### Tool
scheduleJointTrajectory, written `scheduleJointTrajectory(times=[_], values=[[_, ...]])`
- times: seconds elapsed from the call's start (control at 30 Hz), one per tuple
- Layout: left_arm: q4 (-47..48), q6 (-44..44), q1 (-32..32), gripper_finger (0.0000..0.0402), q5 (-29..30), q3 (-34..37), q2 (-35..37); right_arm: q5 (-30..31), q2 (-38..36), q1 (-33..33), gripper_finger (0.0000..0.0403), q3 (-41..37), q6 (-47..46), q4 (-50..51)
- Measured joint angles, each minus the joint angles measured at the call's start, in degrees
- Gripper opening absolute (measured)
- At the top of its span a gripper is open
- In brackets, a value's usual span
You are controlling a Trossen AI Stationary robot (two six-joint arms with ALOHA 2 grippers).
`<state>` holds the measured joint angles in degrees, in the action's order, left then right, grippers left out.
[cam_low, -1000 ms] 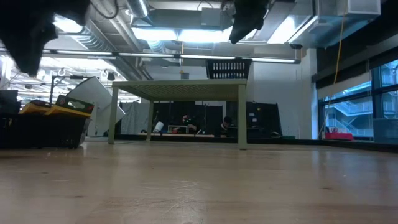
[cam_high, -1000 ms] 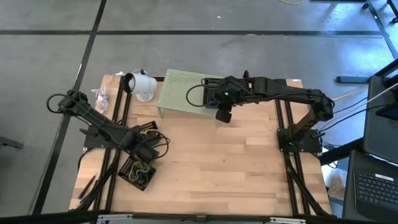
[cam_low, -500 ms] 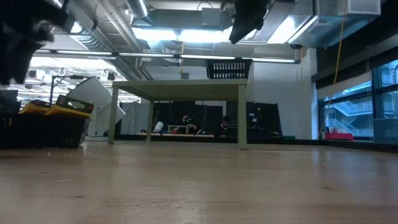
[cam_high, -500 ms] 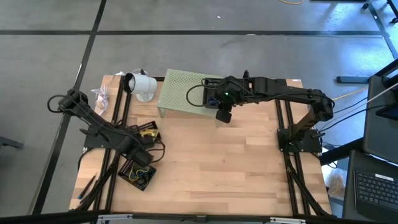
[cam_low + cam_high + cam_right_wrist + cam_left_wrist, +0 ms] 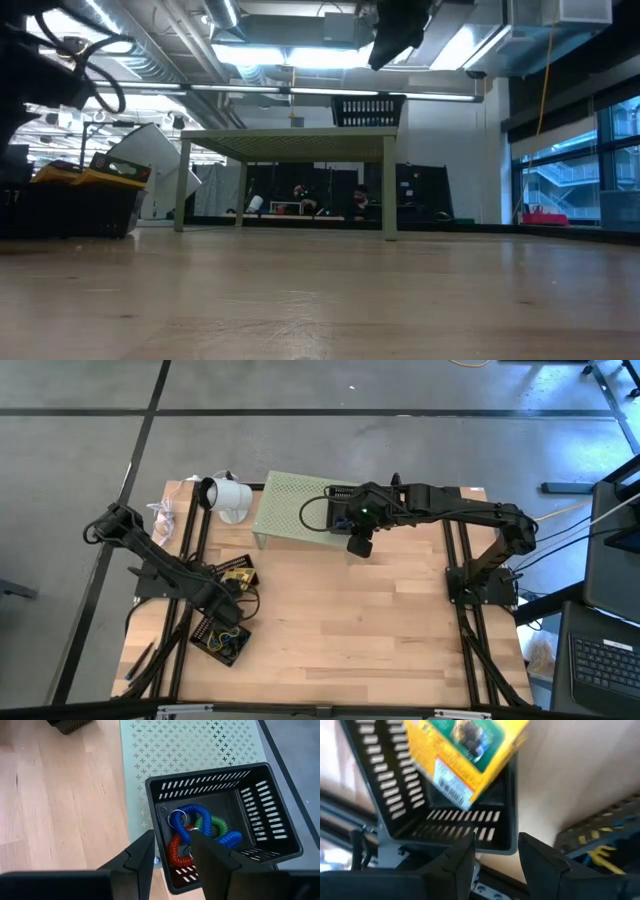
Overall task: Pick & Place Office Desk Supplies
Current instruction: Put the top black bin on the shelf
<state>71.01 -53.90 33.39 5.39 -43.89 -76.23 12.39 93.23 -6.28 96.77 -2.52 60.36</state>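
My left gripper is open and points down over a black slotted basket at the table's left. A yellow card box lies tilted in that basket, beyond the fingertips. A second black basket holding small coloured items sits nearer the front edge. My right gripper is open and empty above the pale green riser. Below it, a black basket on the riser holds blue, red and green coil loops.
A white cup-shaped object lies at the back left beside the riser. Bare wooden table spreads across the middle and right. Dark frame rails run along both sides.
My left gripper has sunk toward the black baskets at the table's left and has shifted slightly toward the left edge, its wrist turning a little. My right arm has kept still.
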Motion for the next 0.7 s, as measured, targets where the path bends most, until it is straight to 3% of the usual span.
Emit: scheduleJointTrajectory(times=[0.27, 0.43, 0.7], values=[[-2.3, 0.0, -0.2, 0.0145, -0.9, 0.6, 0.0, 0.0, 0.0, 0.0, 0.0131, 0.0, 0.0, -0.4], [-4.3, -0.2, -0.2, 0.0142, 1.9, 0.6, 0.0, 0.0, 0.0, 0.0, 0.0131, 0.0, 0.0, -0.4], [-3.9, -1.8, -0.3, 0.0110, 2.1, 3.0, 0.0, 0.0, 0.0, 0.0, 0.0131, 0.0, 0.0, -0.4]])
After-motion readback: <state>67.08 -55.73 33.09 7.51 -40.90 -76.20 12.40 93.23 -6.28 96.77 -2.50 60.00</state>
